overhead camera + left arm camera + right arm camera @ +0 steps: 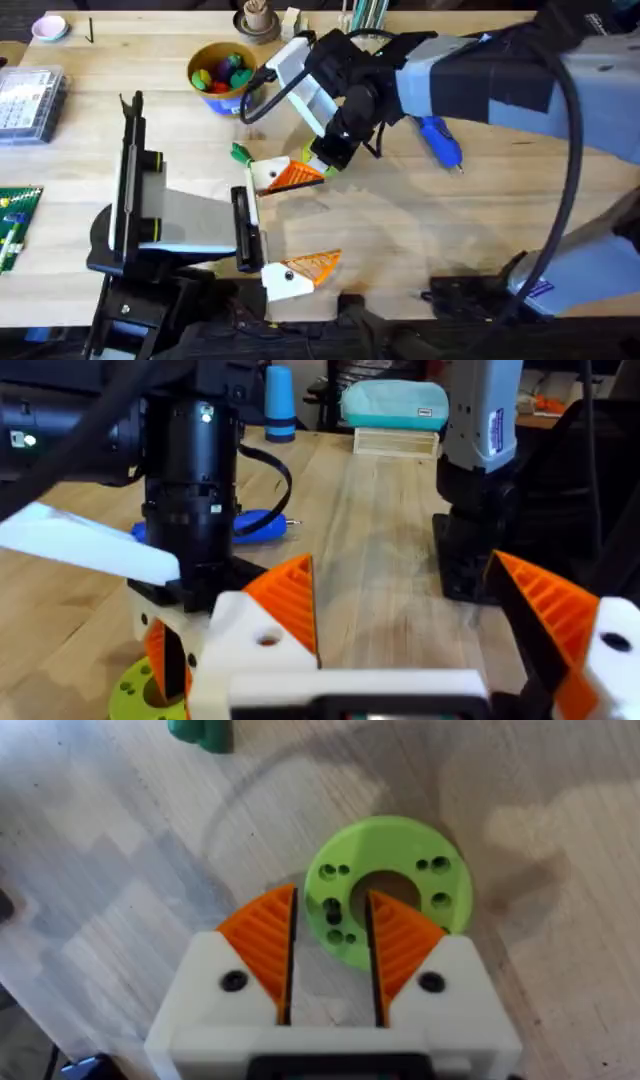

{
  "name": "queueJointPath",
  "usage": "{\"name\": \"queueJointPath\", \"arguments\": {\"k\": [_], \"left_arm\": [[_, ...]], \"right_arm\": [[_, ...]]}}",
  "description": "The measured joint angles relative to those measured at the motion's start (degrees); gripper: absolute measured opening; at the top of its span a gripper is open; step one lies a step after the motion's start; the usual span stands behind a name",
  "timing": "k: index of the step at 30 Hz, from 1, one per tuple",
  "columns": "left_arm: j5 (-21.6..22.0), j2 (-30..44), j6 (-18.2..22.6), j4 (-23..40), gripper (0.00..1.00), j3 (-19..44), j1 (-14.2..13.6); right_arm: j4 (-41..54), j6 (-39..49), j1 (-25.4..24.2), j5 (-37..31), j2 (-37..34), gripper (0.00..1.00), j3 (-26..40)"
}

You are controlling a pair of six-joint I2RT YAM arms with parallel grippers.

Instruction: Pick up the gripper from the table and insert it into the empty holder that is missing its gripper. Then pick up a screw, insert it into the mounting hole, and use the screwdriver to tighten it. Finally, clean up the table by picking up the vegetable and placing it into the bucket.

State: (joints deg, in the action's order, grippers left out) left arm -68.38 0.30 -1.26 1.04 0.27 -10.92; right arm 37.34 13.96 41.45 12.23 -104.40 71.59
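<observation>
Dark-green elongated toy vegetable (240,153) lies on the wooden worktop (400,230) just beside the right gripper (330,152), which hangs low over a lime-green round disc with holes (385,885); whether it clamps that disc or is released, I cannot tell. The left gripper (292,222) is spread wide and empty, one orange ribbed pad (292,176) near the right gripper. Farther out lie the blue pen-shaped screwdriver (438,138) and the round yellow-tan bucket (222,72).

Right tool (330,955) pointing down, jaws narrowly parted, left tool (285,224) wide apart
</observation>
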Motion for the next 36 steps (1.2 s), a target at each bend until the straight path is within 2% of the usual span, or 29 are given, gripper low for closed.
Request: {"name": "queueJointPath", "arguments": {"k": [16,27,36], "left_arm": [[0.00,0.02,0.00,0.00,0.993,0.00,0.00],[0.00,0.02,0.00,0.00,0.993,0.00,0.00],[0.00,0.02,0.00,0.00,0.993,0.00,0.00]], "right_arm": [[0.18,0.00,0.00,-0.02,-0.01,0.415,0.06],[0.42,0.00,-1.31,-0.02,2.02,0.364,0.26],[1.62,0.02,-1.75,1.57,2.23,0.379,0.53]]}}
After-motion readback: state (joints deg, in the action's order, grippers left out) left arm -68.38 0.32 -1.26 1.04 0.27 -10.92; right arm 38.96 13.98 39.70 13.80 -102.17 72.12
